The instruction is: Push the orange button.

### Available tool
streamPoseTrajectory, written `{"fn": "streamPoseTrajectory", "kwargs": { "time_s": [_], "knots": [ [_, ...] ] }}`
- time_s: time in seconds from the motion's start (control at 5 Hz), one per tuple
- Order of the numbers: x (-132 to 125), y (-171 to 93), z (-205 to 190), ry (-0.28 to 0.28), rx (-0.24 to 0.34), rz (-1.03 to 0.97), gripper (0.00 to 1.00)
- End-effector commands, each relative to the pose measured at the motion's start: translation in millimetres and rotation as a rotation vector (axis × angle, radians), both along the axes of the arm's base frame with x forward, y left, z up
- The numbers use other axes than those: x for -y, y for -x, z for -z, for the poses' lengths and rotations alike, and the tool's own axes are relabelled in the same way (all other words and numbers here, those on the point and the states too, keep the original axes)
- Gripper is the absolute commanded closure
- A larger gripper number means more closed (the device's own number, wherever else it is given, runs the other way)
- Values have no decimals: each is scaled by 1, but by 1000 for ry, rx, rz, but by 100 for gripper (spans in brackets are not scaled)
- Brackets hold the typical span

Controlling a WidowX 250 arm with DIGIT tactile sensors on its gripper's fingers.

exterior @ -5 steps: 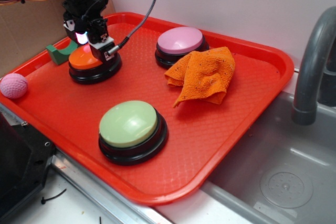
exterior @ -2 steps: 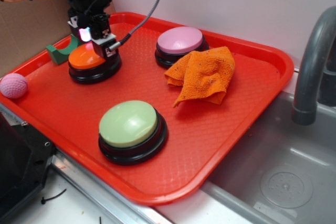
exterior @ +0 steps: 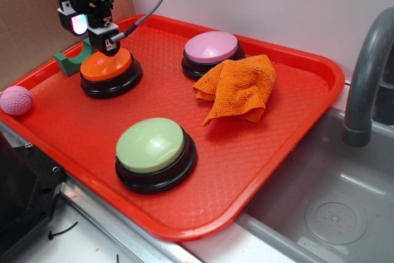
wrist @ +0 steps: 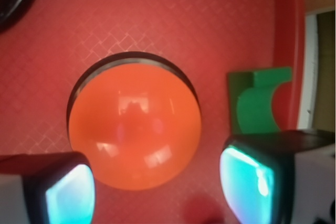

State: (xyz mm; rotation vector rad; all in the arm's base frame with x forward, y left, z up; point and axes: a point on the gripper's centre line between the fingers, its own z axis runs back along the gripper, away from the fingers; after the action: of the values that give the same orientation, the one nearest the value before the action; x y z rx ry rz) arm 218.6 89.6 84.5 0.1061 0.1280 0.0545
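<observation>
The orange button (exterior: 106,66) has a glossy domed top on a black base and sits at the back left of the red tray (exterior: 277,170). My gripper (exterior: 92,34) hovers above its far-left edge, clear of the dome. In the wrist view the orange button (wrist: 134,129) fills the middle, seen from above. My gripper (wrist: 157,195) is open with nothing between its fingers. Its two glowing teal pads (wrist: 71,195) stand wide apart at the bottom of that view.
A pink-topped button (exterior: 211,47) and an orange knitted cloth (exterior: 240,87) lie at the back right, a pale green button (exterior: 151,146) near the front. A green block (exterior: 72,60) sits beside the orange button, a pink ball (exterior: 15,100) in the tray's left corner. Sink (exterior: 345,207) and faucet (exterior: 366,72) stand right.
My gripper has risen off the orange button and shifted up and to the left. Most of the button's dome now shows.
</observation>
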Motion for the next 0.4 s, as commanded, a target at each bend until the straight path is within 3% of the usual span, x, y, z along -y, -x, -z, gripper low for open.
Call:
{"fn": "streamPoseTrajectory", "kwargs": {
  "time_s": [0.0,0.2],
  "knots": [
    [-11,-4,-40,-35,114,-47,0],
    [-11,-1,-49,-30,128,-56,0]
  ]
}}
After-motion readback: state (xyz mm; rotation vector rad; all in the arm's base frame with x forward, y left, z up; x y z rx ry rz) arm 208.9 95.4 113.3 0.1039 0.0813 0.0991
